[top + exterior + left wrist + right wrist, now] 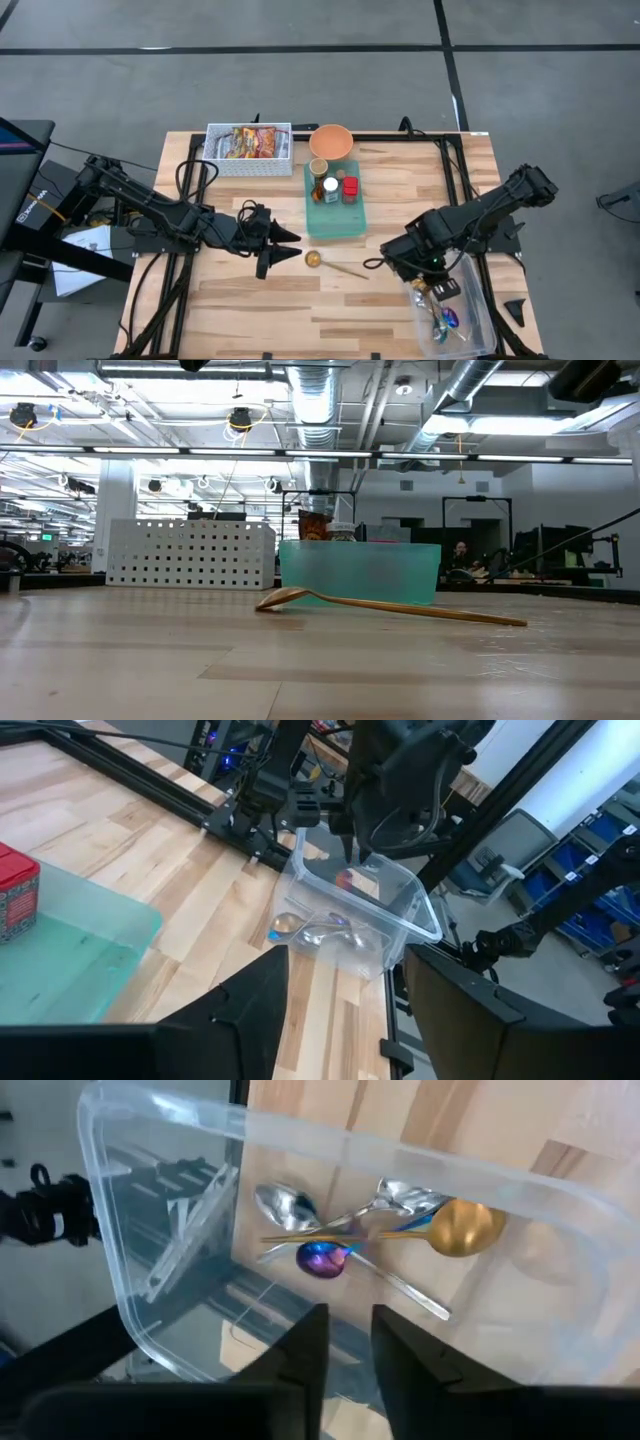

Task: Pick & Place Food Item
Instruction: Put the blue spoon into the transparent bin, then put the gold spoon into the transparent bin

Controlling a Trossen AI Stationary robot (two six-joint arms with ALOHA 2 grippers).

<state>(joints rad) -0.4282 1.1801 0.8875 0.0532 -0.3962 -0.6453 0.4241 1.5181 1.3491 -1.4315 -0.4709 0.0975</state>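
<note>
Food packets [250,142] lie in a white perforated basket [222,160] at the table's far side. Next to it a teal tray [335,222] holds small jars and a red can [350,187]. My left gripper [285,240] hovers open near the tray's near left corner, nothing between its fingers [250,1020]. My right gripper [350,1350] points down over a clear plastic bin [150,1280] at the near right. Its fingers stand a narrow gap apart with nothing between them. Several spoons [330,1255] lie on the bin's floor, one of them gold [465,1228].
A gold spoon [335,265] lies on the wood just nearer than the tray, its bowl toward the left gripper. An orange bowl [330,142] sits behind the tray. Black frame rails [450,170] run along the table's sides. Bare wood stretches along the near edge.
</note>
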